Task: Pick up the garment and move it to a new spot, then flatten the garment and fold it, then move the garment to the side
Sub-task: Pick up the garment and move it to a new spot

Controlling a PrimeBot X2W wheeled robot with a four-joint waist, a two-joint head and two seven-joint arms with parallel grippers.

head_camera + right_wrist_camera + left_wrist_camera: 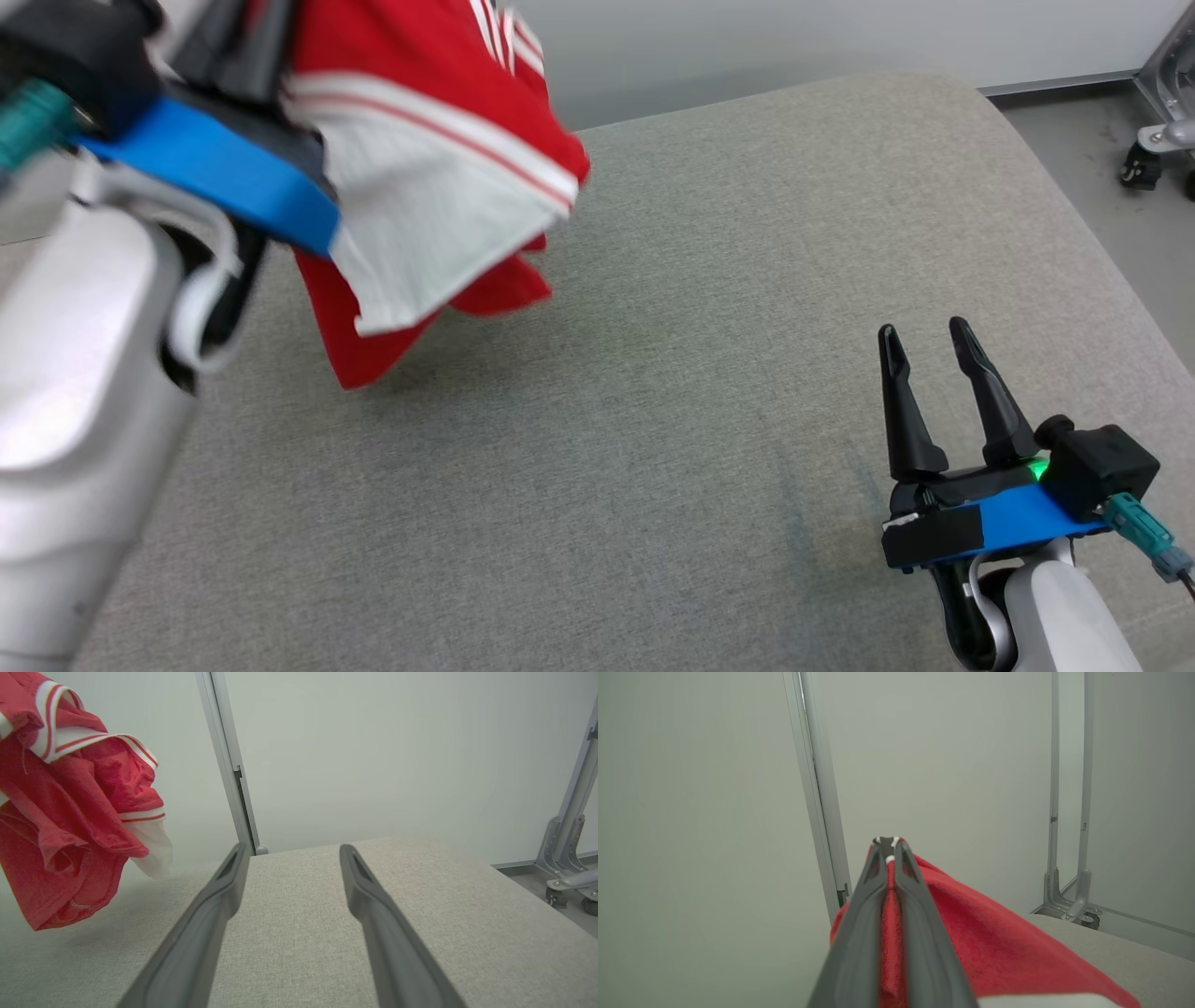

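Garment (429, 140) hangs over far-left corner of worktop (653, 420), clenched in left gripper (887, 845) fingers; right gripper (924, 334) fingers spread, empty.

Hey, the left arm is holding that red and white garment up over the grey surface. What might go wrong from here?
1. The left pincer grips the garment by a thin pinch of cloth, so it may slip free.
2. The garment hangs bunched, so it will likely land crumpled on the grey surface and be hard to flatten.
3. The right pincer stands open and well apart from it, unable to catch a drop.
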